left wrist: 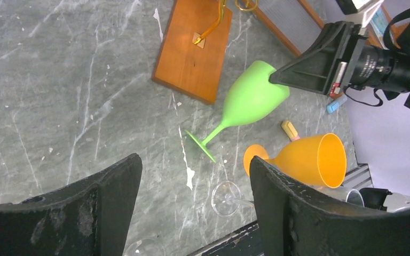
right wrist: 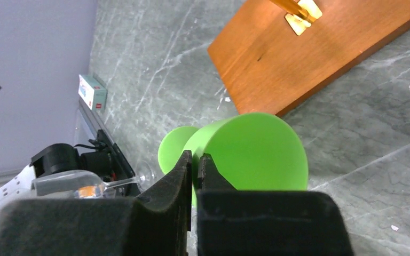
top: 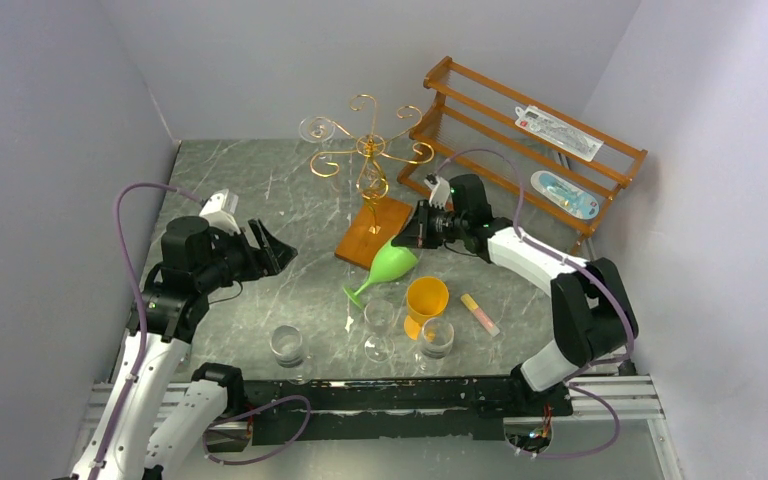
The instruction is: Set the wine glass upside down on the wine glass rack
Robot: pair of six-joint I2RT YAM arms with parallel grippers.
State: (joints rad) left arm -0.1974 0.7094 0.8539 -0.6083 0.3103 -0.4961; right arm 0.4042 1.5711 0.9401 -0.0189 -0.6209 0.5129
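The green wine glass [top: 392,262] is tilted, its foot low by the table and its bowl raised toward the rack's wooden base [top: 373,230]. My right gripper [top: 420,230] is shut on the bowl's rim; in the right wrist view the fingers [right wrist: 181,176] pinch the rim of the green glass [right wrist: 256,152]. The gold wire wine glass rack [top: 370,150] stands behind it. My left gripper [top: 275,250] is open and empty, to the left of the glass. The left wrist view shows the green glass [left wrist: 253,96], the rack's base [left wrist: 195,48] and the left gripper [left wrist: 192,165] apart from both.
An orange goblet [top: 426,300] stands beside the green glass. Three clear glasses [top: 288,345] [top: 378,325] [top: 437,338] stand near the front edge. A clear glass [top: 316,130] hangs on the rack. A brown slatted shelf [top: 530,150] stands at the back right. A yellow-pink stick [top: 480,314] lies on the table.
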